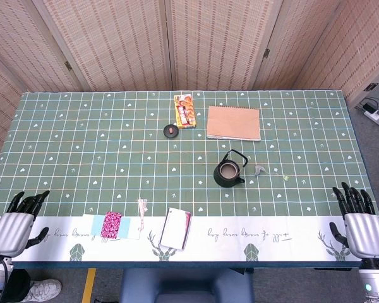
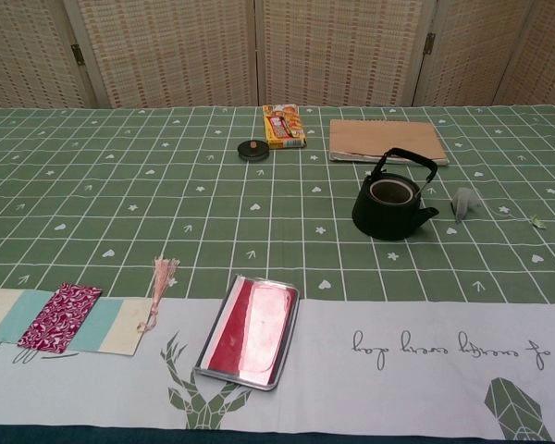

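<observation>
Two hands sit at the near corners of the surface (image 1: pixel 63 126), and both show only in the head view. The left hand (image 1: pixel 16 224) rests at the near left edge with its fingers spread and nothing in them. The right hand (image 1: pixel 359 221) rests at the near right edge, fingers likewise apart and holding nothing.

Nearest to the left hand is a bookmark (image 1: pixel 112 225) with a red patterned band on pale blue and cream, lying flat on the white near strip of the cloth, to the right of that hand and apart from it. A pink tassel (image 1: pixel 142 208) lies just beside the bookmark's right end. Further right on the same strip lies a tin (image 1: pixel 175 228), flat, with a red and white top, near the middle of the near edge.

A black teapot (image 1: pixel 228 172) stands upright without a lid, right of centre, well apart from both hands; its handle is raised. Its spout points right in the chest view. Just right of it lies a small grey piece (image 1: pixel 259 170), too small to make out. The right hand is nearer to these than the left hand is, yet well apart from them.

Toward the far side lie a brown notebook (image 1: pixel 234 122), a yellow packet (image 1: pixel 184 110) to its left, and a small black round lid (image 1: pixel 170 130) near the packet.
</observation>
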Controlling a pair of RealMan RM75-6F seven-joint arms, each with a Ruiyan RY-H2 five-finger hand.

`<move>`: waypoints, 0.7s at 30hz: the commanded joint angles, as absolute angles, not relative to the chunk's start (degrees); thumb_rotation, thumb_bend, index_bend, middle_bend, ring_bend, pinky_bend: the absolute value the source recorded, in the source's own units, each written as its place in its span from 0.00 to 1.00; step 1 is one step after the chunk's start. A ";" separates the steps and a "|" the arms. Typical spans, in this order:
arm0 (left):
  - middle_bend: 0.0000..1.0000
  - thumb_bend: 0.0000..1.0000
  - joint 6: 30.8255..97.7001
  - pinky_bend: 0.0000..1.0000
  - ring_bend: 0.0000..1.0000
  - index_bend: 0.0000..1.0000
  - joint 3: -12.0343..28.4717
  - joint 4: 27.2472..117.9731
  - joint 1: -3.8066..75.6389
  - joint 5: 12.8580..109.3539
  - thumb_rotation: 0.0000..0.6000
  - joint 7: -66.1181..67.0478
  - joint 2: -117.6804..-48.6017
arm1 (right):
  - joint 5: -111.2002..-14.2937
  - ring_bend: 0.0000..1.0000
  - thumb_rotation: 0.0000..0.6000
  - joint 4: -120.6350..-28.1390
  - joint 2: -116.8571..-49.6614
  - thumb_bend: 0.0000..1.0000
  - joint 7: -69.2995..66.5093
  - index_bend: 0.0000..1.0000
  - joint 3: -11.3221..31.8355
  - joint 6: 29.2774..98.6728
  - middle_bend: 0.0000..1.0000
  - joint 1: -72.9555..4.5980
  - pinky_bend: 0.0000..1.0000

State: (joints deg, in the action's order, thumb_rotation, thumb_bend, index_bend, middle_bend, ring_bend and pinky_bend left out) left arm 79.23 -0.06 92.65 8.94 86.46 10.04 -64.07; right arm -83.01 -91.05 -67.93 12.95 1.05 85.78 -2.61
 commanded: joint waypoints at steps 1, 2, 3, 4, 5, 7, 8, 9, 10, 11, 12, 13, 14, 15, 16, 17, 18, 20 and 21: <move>0.13 0.29 79.34 0.06 0.15 0.00 -0.09 92.75 8.87 86.44 1.00 10.23 -64.09 | -83.01 0.00 1.00 -91.09 -67.85 0.38 12.84 0.00 1.15 85.78 0.00 -2.51 0.00; 0.13 0.29 79.44 0.06 0.15 0.00 -0.12 92.79 8.85 86.57 1.00 10.17 -64.08 | -83.08 0.00 1.00 -91.11 -67.83 0.38 12.82 0.00 1.17 85.83 0.00 -2.46 0.00; 0.13 0.29 79.50 0.06 0.15 0.00 -0.17 92.85 8.84 86.71 1.00 10.06 -64.06 | -83.11 0.00 1.00 -91.12 -67.82 0.38 12.79 0.00 1.21 85.90 0.00 -2.41 0.00; 0.13 0.29 79.53 0.06 0.15 0.00 -0.22 92.90 8.84 86.86 1.00 9.89 -64.02 | -83.13 0.00 1.00 -91.11 -67.79 0.38 12.74 0.00 1.27 85.97 0.00 -2.37 0.00; 0.13 0.29 79.56 0.06 0.15 0.00 -0.29 92.88 8.86 87.10 1.00 9.69 -63.99 | -83.07 0.00 1.00 -91.08 -67.72 0.38 12.62 0.00 1.40 86.05 0.00 -2.30 0.00; 0.13 0.29 79.41 0.06 0.15 0.00 -0.33 92.79 8.92 87.13 1.00 9.52 -64.00 | -82.85 0.00 1.00 -90.97 -67.50 0.38 12.16 0.00 1.70 85.85 0.00 -2.39 0.00; 0.13 0.29 79.21 0.06 0.15 0.00 -0.33 92.71 9.01 87.04 1.00 9.43 -64.01 | -82.73 0.00 1.00 -90.66 -67.30 0.38 11.66 0.00 2.05 85.45 0.00 -2.72 0.00; 0.13 0.29 79.00 0.06 0.15 0.00 -0.31 92.63 9.08 86.90 1.00 9.40 -64.00 | -82.58 0.00 1.00 -90.22 -67.22 0.38 11.26 0.00 2.42 84.98 0.00 -3.11 0.00; 0.13 0.29 78.81 0.06 0.15 0.00 -0.28 92.62 9.14 86.73 1.00 9.37 -63.97 | -82.17 0.00 1.00 -89.80 -67.08 0.38 11.10 0.00 2.78 84.10 0.00 -3.65 0.00; 0.13 0.29 78.68 0.06 0.15 0.00 -0.24 92.64 9.21 86.65 1.00 9.25 -63.92 | -81.58 0.00 1.00 -89.45 -66.72 0.38 11.15 0.00 3.21 82.29 0.00 -4.68 0.00; 0.13 0.29 78.67 0.06 0.15 0.00 -0.23 92.64 9.23 86.65 1.00 9.11 -63.86 | -81.11 0.00 1.00 -89.44 -66.33 0.38 11.18 0.00 3.54 80.68 0.00 -5.58 0.00; 0.13 0.29 78.69 0.06 0.15 0.00 -0.22 92.66 9.21 86.61 1.00 8.98 -63.81 | -80.59 0.00 1.00 -89.67 -65.82 0.38 11.35 0.01 3.85 78.97 0.00 -6.53 0.00; 0.13 0.29 78.77 0.06 0.15 0.00 -0.19 92.72 9.17 86.57 1.00 8.81 -63.71 | -80.06 0.00 1.00 -90.20 -65.04 0.38 11.64 0.02 4.32 76.89 0.00 -7.82 0.00; 0.13 0.29 78.85 0.06 0.15 0.00 -0.17 92.73 9.14 86.58 1.00 8.67 -63.67 | -79.62 0.00 1.00 -90.60 -64.55 0.38 11.91 0.04 4.78 75.67 0.00 -8.71 0.00; 0.13 0.29 78.87 0.06 0.15 0.00 -0.17 92.72 9.11 86.51 1.00 8.56 -63.66 | -79.21 0.00 1.00 -90.95 -64.19 0.38 12.28 0.08 5.33 74.76 0.00 -9.53 0.00; 0.13 0.29 78.81 0.06 0.15 0.00 -0.16 92.76 9.06 86.30 1.00 8.60 -63.65 | -78.90 0.00 1.00 -91.23 -63.91 0.38 12.68 0.10 6.03 73.80 0.00 -10.58 0.00; 0.13 0.29 78.78 0.06 0.15 0.00 -0.15 92.81 9.03 86.15 1.00 8.70 -63.67 | -78.53 0.00 1.00 -91.33 -63.82 0.38 12.97 0.14 6.52 73.14 0.00 -11.28 0.00; 0.13 0.29 78.75 0.06 0.15 0.00 -0.15 92.94 9.02 86.05 1.00 8.99 -63.73 | -77.49 0.00 1.00 -90.97 -63.99 0.38 14.11 0.21 7.62 71.61 0.00 -12.94 0.00; 0.13 0.29 78.77 0.06 0.15 0.00 -0.18 92.98 9.01 86.09 1.00 9.12 -63.77 | -76.90 0.00 1.00 -90.60 -64.22 0.38 14.47 0.25 7.98 70.83 0.00 -13.60 0.00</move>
State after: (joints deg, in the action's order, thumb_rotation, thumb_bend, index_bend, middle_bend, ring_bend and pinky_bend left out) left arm 78.77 -0.17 92.94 9.02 86.08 9.05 -63.74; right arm -78.16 -90.85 -64.33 13.41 6.83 72.36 -12.18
